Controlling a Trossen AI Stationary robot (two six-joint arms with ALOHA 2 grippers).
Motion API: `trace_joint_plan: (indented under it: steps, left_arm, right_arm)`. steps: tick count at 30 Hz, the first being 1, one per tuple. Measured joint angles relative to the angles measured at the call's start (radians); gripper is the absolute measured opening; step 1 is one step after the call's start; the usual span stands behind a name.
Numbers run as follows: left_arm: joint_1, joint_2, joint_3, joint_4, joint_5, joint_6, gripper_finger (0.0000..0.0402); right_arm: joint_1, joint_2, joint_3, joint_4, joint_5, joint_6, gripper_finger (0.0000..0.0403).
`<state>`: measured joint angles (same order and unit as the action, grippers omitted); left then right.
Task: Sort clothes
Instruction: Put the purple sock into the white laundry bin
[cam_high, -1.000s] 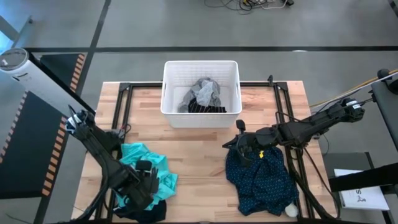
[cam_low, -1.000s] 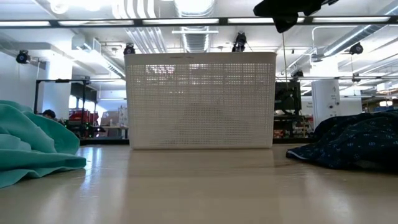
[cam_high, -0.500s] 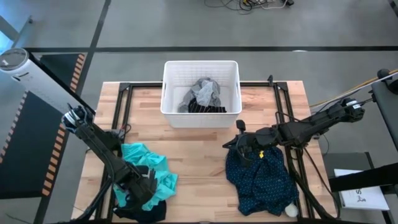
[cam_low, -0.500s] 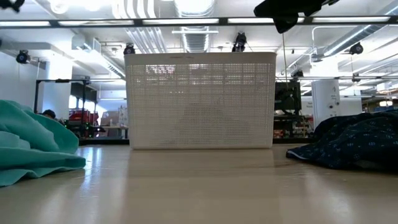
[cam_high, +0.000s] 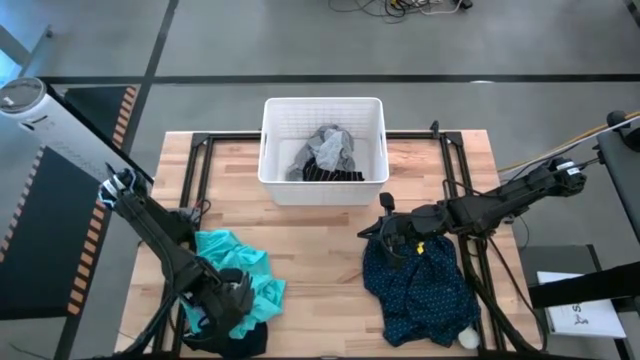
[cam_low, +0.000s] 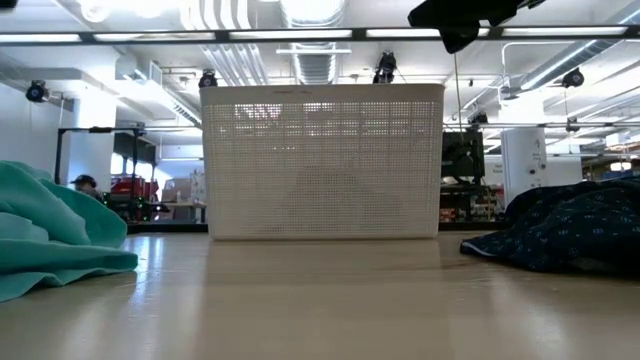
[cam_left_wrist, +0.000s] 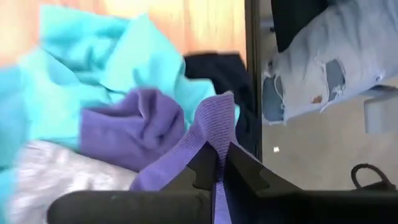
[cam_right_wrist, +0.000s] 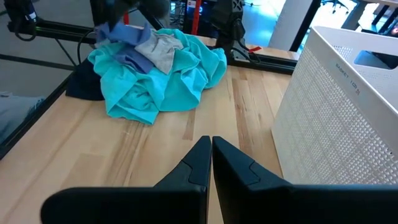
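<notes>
The left gripper (cam_left_wrist: 217, 171) was clamped on a fold of the purple piece (cam_left_wrist: 186, 140), fingers pressed together with the cloth pinched between them. Over the last second it had slid from above the teal shirt (cam_high: 245, 270) toward the table's front edge, near the front left corner, and only now had it closed on the purple cloth. That suggests the piece was about to be drawn off the pile, so one item seemed on its way to being separated; where it should go could not be judged from this.

Around the grip, the purple piece lay against the shirt, with a grey piece (cam_left_wrist: 56, 168) beside it and a dark garment (cam_left_wrist: 217, 65) beyond, at the table's edge. The pile sat in the front left part of the table, well apart from the basket (cam_high: 272, 140) at the middle of the back edge, which held grey and dark striped pieces (cam_high: 325, 155).

The left arm ran from the left edge diagonally forward, bent low over the pile, wrist turned down toward the cloth.

The right gripper (cam_right_wrist: 210, 158) had not moved: its fingers were together, holding nothing, and it hung well above the table at the back end of the dotted garment (cam_high: 425, 285), which lay spread toward the front right corner. Its arm reached in from the right edge, nearly level.
</notes>
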<state>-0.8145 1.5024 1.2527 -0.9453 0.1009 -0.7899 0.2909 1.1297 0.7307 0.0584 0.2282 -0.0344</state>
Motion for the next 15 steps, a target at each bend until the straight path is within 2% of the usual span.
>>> trace_joint_plan:
  steps: [3,7,11,15]
  left_arm:
    - [0.01,0.0,0.09,-0.102,-0.09,0.024,0.0003]
    - [0.028,0.0,0.22,-0.209,-0.275,0.094,0.0001]
    - [0.049,-0.006,0.321,-0.239,-0.467,0.229,0.0001]
    - [0.099,-0.032,0.376,-0.24,-0.596,0.376,0.0001]
  right_arm:
    - [0.0,0.0,0.0,0.0,0.0,0.0,0.0]
    - [0.0,0.0,0.0,0.001,0.0,-0.002,0.0]
    - [0.0,0.0,0.0,0.001,0.0,-0.002,0.0]
    - [0.0,0.0,0.0,0.001,0.0,-0.001,0.0]
